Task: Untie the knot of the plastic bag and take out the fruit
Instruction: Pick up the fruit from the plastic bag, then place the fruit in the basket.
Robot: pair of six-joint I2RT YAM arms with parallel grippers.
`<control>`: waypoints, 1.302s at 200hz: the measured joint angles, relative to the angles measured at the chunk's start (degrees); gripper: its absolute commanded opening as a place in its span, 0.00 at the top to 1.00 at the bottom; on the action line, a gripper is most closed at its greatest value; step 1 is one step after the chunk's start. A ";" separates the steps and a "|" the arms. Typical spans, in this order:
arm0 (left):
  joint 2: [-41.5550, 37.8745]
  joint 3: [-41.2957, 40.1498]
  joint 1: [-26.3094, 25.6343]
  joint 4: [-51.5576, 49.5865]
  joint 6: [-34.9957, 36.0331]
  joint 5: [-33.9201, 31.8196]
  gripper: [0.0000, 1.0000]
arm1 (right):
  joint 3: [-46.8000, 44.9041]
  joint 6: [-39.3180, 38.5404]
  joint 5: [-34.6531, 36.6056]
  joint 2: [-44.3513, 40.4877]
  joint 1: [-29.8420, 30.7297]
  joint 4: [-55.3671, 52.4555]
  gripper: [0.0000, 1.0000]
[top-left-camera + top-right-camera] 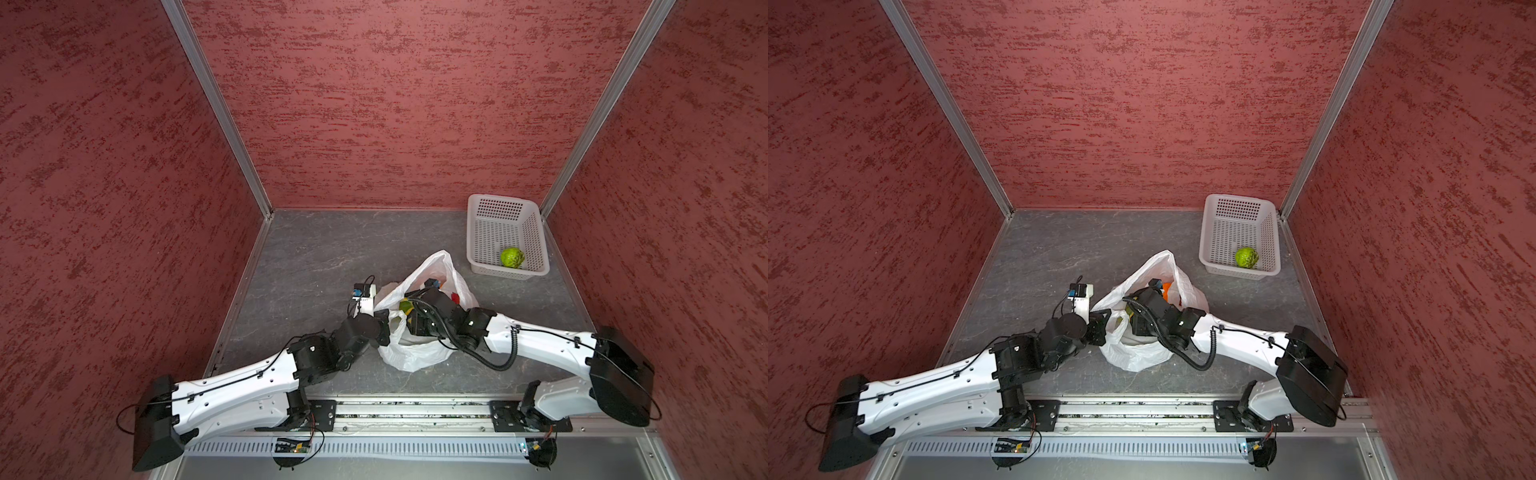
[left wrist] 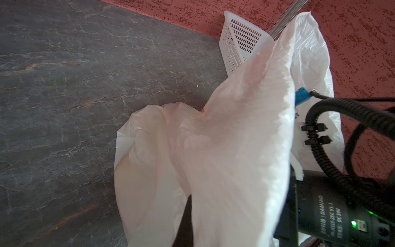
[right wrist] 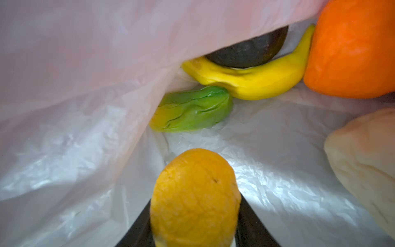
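Note:
The white plastic bag (image 1: pixel 415 353) (image 1: pixel 1138 357) lies mid-table with its mouth open; the knot is out of view. My left gripper (image 1: pixel 383 328) is shut on the bag's near-left edge, and plastic (image 2: pixel 213 149) covers its jaws in the left wrist view. My right gripper (image 3: pixel 195 224) reaches inside the bag, shut on a yellow-orange lemon (image 3: pixel 194 188). Deeper in the bag lie a banana (image 3: pixel 252 83), a green-yellow mango (image 3: pixel 192 111), an orange (image 3: pixel 350 49), a black fruit (image 3: pixel 250 53) and a beige one (image 3: pixel 367 158). A bumpy green fruit (image 1: pixel 512 257) sits in the basket.
The white perforated basket (image 1: pixel 536 232) (image 1: pixel 1214 232) stands at the back right, close to the wall corner, just beyond the bag. Red walls enclose the grey table on three sides. A rail with both arm bases runs along the front edge.

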 measured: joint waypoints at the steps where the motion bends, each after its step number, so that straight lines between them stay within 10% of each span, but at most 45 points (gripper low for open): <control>1: 0.02 0.00 0.00 0.00 0.02 0.00 1.00 | 0.00 -0.02 -0.07 -0.07 0.02 -0.02 0.57; 162: 2.58 1.62 0.81 1.70 1.33 -0.24 1.00 | 14.88 -8.41 -3.89 -16.20 -0.50 -19.76 0.52; 260: 2.64 2.23 0.81 1.88 1.92 -0.24 1.00 | 28.37 -23.02 -4.85 -11.28 -32.37 -26.10 0.51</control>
